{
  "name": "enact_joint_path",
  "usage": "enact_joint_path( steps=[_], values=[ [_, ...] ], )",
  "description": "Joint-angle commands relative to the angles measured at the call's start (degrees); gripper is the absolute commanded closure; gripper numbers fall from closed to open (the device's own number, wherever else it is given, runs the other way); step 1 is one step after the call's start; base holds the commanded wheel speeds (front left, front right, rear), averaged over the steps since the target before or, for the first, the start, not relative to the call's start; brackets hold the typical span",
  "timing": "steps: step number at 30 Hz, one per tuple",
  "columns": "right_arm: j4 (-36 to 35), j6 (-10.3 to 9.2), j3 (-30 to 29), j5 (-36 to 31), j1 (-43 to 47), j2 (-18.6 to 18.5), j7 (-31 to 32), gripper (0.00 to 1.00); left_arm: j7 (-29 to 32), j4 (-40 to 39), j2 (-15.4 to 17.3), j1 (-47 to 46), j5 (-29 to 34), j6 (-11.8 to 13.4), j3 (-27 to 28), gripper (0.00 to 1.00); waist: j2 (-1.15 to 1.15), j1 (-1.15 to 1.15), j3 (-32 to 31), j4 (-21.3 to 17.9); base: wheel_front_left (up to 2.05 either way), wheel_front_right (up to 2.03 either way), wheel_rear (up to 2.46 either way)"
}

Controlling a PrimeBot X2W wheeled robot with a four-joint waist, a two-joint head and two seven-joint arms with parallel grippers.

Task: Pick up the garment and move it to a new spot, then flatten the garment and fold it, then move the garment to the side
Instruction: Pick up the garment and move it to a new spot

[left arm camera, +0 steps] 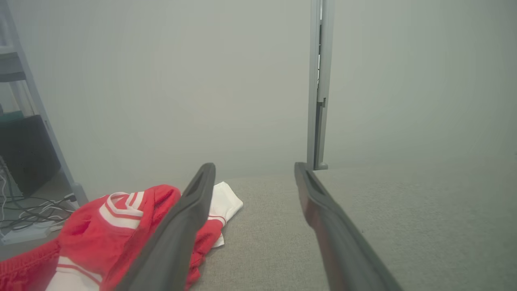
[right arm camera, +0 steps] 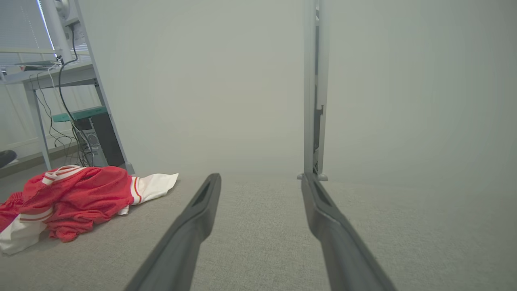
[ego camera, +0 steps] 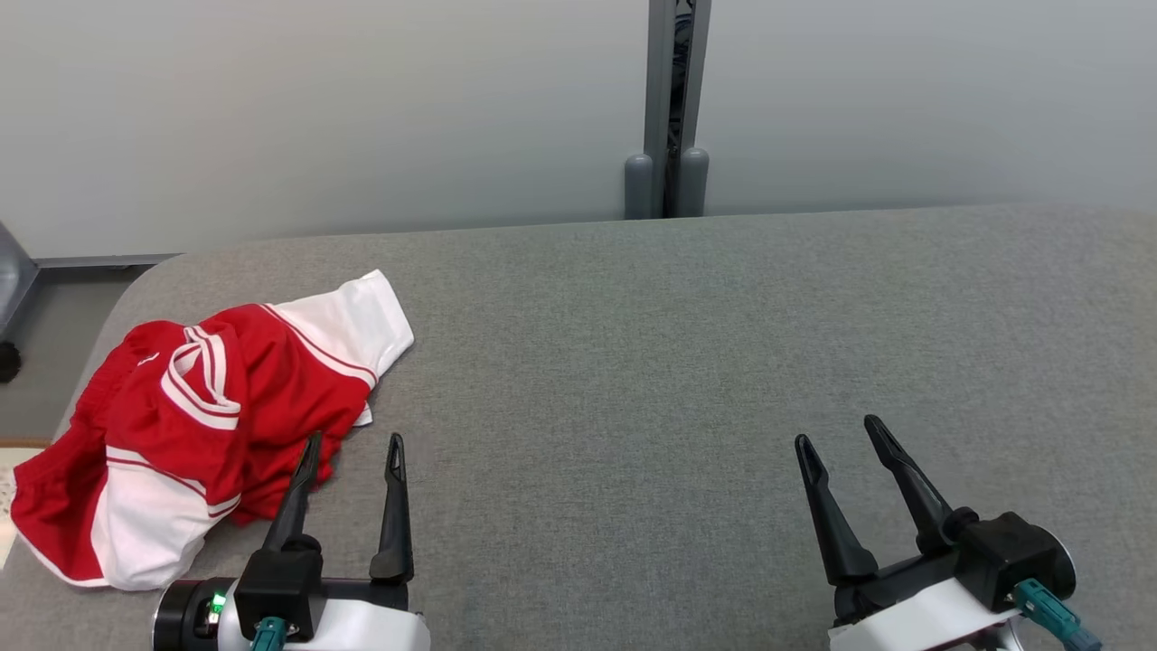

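The red-and-white shorts (ego camera: 208,425) lie crumpled in a heap at the left end of the grey fabric-covered table (ego camera: 633,362). They are close to its rounded far-left corner and reach to its left edge. One white hem points toward the far edge, and red folds with white stripes are bunched over the middle. In the left wrist view the shorts (left arm camera: 101,230) sit low and to the left, and in the right wrist view they (right arm camera: 76,198) are well off to the left.

The left gripper (ego camera: 354,443) is at the near edge just beside the heap, jaws spread wide with nothing between them. In the head view its left finger crosses the nearest red fold, though contact cannot be judged. From its own wrist camera the left gripper (left arm camera: 253,166) points along bare fabric, the shorts partly behind one finger.

The right gripper (ego camera: 838,432) is well apart from the shorts, toward the near-right part of the table, its jaws also spread and empty; its wrist view shows the gripper (right arm camera: 260,176) over bare fabric.

Behind the far edge stand pale partition panels joined by a grey post (ego camera: 669,108). Past the left end are a desk (right arm camera: 52,72) with hanging cables and a computer tower (right arm camera: 97,141).
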Motion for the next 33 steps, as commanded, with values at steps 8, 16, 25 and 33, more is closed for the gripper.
enact_joint_path(
  steps=[8, 16, 25, 33],
  values=[
    [-0.2, 0.10, 1.3, -0.4, 0.8, -0.4, -0.1, 0.00, -0.3, -0.5, 0.3, 0.4, 0.0, 0.9, 1.0, 0.00, 0.00, 0.00, -0.9, 5.5, 0.00, 0.00, 0.00],
    [-0.5, 0.10, 1.6, -0.7, 1.0, -0.4, -0.1, 0.00, -0.3, -1.5, 0.2, 0.9, -0.4, 1.4, 1.4, 0.00, 0.00, 0.00, -0.9, 10.0, 0.00, 0.00, 0.00],
    [-0.8, 0.10, 1.9, -0.3, 1.2, -0.4, -0.1, 0.00, -0.3, -1.8, 0.2, 1.1, -0.4, 1.4, 1.8, 0.00, 0.00, 0.00, -0.8, 14.7, 0.00, 0.00, 0.00],
    [-0.6, 0.10, 1.9, -0.4, 1.5, -0.4, -0.1, 0.00, -0.3, -1.7, 0.2, 1.5, -0.4, 1.4, 1.8, 0.00, 0.00, 0.00, -0.8, 17.2, 0.00, 0.00, 0.00]
  ],
)
